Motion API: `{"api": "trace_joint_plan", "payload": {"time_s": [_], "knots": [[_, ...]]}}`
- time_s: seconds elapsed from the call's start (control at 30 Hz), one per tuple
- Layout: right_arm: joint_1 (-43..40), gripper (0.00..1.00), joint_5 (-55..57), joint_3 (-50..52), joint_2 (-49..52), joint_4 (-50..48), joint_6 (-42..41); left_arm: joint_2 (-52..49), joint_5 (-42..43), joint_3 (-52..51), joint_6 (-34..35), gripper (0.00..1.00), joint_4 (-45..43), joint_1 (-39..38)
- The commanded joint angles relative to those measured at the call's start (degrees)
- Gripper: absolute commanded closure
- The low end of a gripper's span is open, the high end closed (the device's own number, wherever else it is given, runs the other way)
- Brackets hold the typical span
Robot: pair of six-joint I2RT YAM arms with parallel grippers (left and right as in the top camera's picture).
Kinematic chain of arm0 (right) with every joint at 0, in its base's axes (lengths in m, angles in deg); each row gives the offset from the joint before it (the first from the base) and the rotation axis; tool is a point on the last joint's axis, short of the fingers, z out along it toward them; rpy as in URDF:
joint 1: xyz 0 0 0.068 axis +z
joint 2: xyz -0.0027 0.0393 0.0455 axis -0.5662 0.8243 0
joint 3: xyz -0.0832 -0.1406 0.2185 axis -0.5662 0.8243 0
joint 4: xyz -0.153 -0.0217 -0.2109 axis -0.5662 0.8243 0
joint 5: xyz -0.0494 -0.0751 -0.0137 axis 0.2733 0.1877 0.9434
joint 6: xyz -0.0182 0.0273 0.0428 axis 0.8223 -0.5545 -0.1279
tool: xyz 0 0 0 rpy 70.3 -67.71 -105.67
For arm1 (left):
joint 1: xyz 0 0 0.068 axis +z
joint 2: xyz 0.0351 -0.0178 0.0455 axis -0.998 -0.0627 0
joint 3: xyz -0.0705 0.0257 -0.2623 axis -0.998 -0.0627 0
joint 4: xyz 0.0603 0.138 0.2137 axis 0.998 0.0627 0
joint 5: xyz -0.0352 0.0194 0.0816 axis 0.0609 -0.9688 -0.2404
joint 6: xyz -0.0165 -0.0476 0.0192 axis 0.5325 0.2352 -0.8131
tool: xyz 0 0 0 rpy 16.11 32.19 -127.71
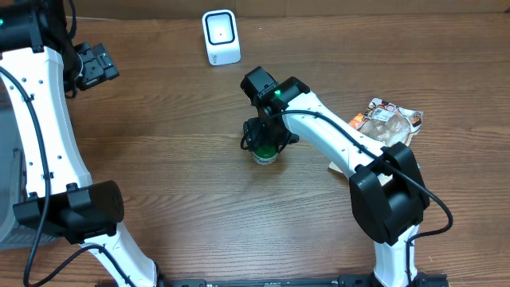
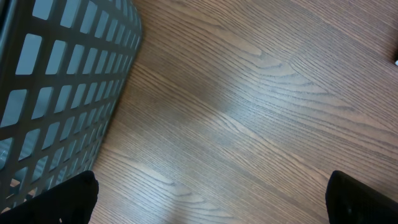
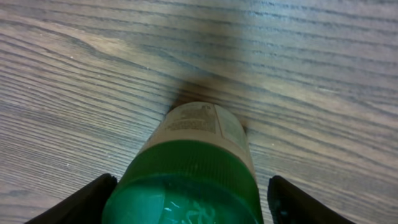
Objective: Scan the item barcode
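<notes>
Bottle (image 3: 193,162) with a green cap and a pale printed label stands upright on the wood-grain surface (image 1: 175,183), a little right of the middle in the overhead view. The right gripper (image 1: 267,139) hangs directly over it with its jaws apart. Its dark fingers (image 3: 81,199) straddle the cap, one on each side. A thin strip of surface shows between the cap and one finger, and whether the other finger touches the cap cannot be told.

From the bottle, a white scanner (image 1: 221,36) with a rounded pale window sits at 11 o'clock, well apart, near the far edge. At 2 o'clock lies a crinkled snack packet (image 1: 390,119) printed in orange and white, partly behind the right arm.

At 10 o'clock, far off, the left gripper (image 1: 96,65) hovers with its jaws spread wide. Its wrist camera shows only bare brown planks between the fingertips. A grey basket (image 2: 56,81) with square lattice walls stands at 9 o'clock, by the left edge of the surface.

The surface is mid-brown laminate with long streaked grain and soft, even light. A paler tan strip runs along its far edge.
</notes>
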Motion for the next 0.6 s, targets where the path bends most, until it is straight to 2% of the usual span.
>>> {"api": "trace_joint_plan", "payload": {"time_s": [0.0, 0.43, 0.5, 0.57], "knots": [[0.24, 0.3, 0.98, 0.46, 0.5, 0.37, -2.19, 2.05, -0.74, 1.38, -1.29, 0.0, 0.13, 0.11], [0.2, 0.57, 0.33, -0.52, 0.44, 2.03, -2.03, 2.05, -0.74, 1.38, -1.27, 0.01, 0.13, 0.11], [0.2, 0.57, 0.09, -1.2, 0.11, 2.1, -0.09, 2.05, -0.74, 1.38, -1.27, 0.0, 0.13, 0.11], [0.2, 0.58, -2.12, -1.86, -0.57, 1.7, 5.49, 2.05, -0.74, 1.38, -1.29, 0.01, 0.13, 0.11]]}}
